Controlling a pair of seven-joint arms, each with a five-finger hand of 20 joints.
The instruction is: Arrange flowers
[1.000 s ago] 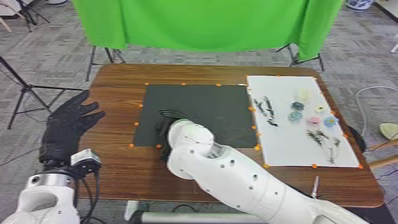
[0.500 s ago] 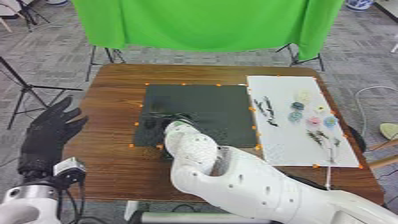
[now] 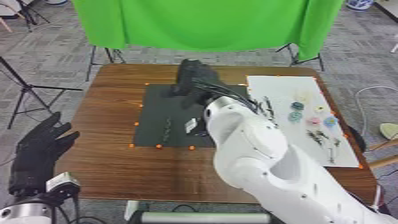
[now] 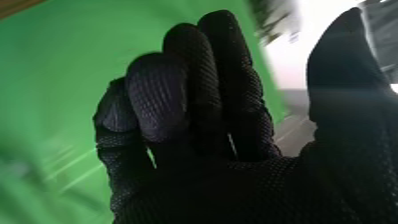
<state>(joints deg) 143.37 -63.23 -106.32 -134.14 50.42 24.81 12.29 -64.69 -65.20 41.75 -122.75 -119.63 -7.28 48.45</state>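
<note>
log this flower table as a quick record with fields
right hand: open, raised above the black mat's far edge
left hand: open, off the table's left side
black mat: mid-table, one dark sprig lying on it
white sheet: table's right side, with more sprigs on it
flowers: pink flower and blue flower, both on the white sheet
</note>
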